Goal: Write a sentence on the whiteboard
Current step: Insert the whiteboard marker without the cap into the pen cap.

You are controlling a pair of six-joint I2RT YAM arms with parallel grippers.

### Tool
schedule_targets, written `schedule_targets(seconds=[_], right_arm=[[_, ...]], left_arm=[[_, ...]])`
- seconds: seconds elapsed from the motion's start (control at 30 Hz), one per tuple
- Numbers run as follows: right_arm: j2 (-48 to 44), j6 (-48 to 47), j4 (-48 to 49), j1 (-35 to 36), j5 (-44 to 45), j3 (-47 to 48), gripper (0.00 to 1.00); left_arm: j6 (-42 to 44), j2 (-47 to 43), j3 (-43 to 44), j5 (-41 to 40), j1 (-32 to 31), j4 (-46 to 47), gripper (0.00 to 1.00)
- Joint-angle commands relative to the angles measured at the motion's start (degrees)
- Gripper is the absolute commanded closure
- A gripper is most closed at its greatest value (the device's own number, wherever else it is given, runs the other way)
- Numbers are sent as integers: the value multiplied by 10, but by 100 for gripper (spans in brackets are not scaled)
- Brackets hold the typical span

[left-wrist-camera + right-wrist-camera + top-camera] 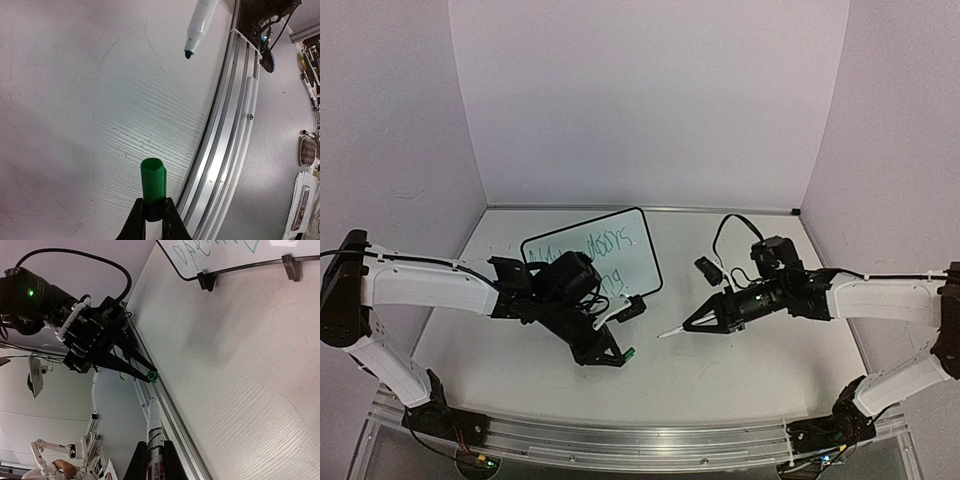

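The left end effector (622, 354) is pinching a green marker cap (630, 352), its open mouth facing away from the fingers. The right end effector (688, 326) is clamping a white marker (672, 331), whose bare tip is pointing toward the cap, with a gap between them above the tabletop (740, 380).

The left wrist view is showing the cap (153, 186) as hollow and the marker's (201, 21) dark tip. The right wrist view is showing the whiteboard's (225, 252) two black feet. From above, the whiteboard (635, 262) is sitting at the far middle of the tabletop, partly hidden behind the left wrist.

The sentence (610, 242) is running in two green lines that I cannot read. The print on the marker barrel (154, 440) is too small to read.
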Motion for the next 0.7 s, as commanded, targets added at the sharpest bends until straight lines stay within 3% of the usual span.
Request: schedule_targets(seconds=[0.0, 0.67], right_arm=[[16, 4, 7, 8, -27, 34, 100], [94, -12, 8, 45, -24, 70, 100]], left_arm=[[30, -20, 10, 26, -2, 1, 100], [40, 4, 25, 46, -8, 5, 100]])
